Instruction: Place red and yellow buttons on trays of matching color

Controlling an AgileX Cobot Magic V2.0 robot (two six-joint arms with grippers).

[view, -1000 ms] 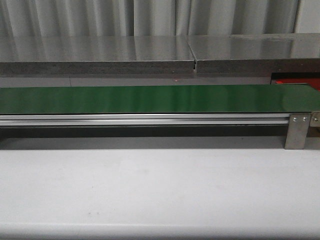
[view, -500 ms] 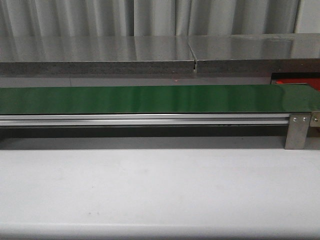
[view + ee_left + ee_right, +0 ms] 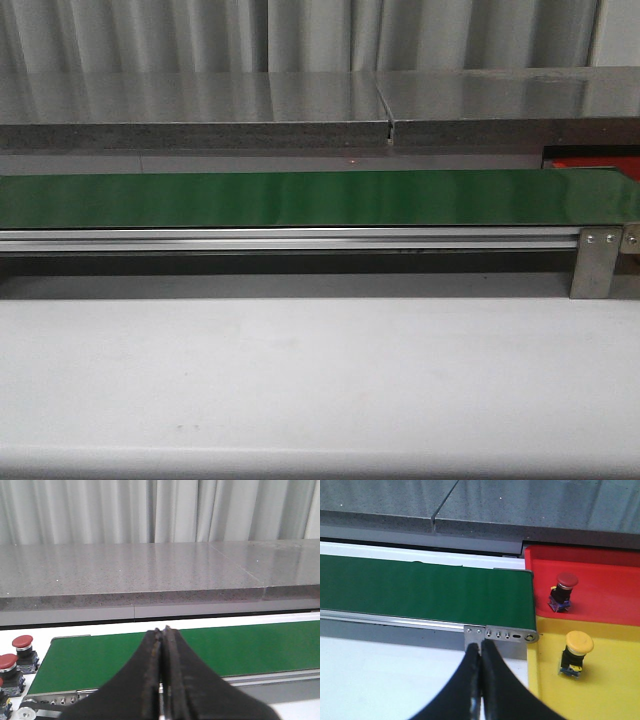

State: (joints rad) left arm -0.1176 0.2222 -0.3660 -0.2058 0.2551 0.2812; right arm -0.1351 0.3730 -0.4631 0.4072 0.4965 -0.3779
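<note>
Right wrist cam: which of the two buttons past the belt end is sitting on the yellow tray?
The yellow-capped button stands on the yellow tray. The other, the red-capped button, stands on the red tray, the tray on the grey counter's side.

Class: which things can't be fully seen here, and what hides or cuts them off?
- Red tray, front view: only a sliver; belt and frame edge hide the rest.
- Left-side red buttons, left wrist view: lowest cut by the frame edge.
- Yellow tray, right wrist view: runs off frame.
</note>
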